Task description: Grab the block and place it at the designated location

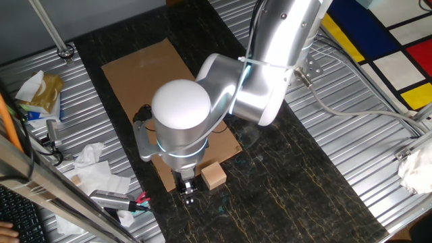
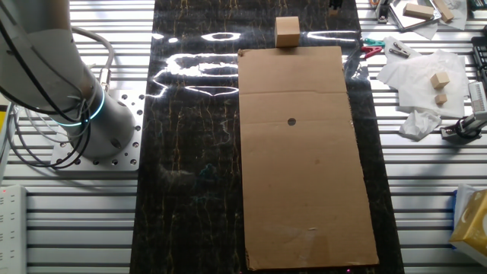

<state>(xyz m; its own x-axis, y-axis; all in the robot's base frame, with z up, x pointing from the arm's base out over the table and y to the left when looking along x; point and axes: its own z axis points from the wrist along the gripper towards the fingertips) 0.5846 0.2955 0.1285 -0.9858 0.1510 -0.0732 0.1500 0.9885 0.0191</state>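
The block (image 1: 214, 175) is a small tan wooden cube on the dark tabletop, just off the near edge of the brown cardboard sheet (image 1: 142, 67). In the other fixed view the block (image 2: 287, 32) sits beyond the cardboard's (image 2: 304, 190) far edge. The designated location (image 2: 292, 121) is a small black dot on the sheet; the arm hides it in one fixed view. My gripper (image 1: 188, 191) points down left of the block, several finger widths away, fingers apart and holding nothing. Only its tip (image 2: 333, 7) shows at the top edge of the other fixed view.
Crumpled white paper (image 1: 94, 169) with tools lies on the metal surface beside the dark top, and two more small wooden cubes (image 2: 439, 85) rest on paper there. The arm's base (image 2: 91, 122) stands on the opposite side. A colourful panel (image 1: 385, 40) lies at the back right.
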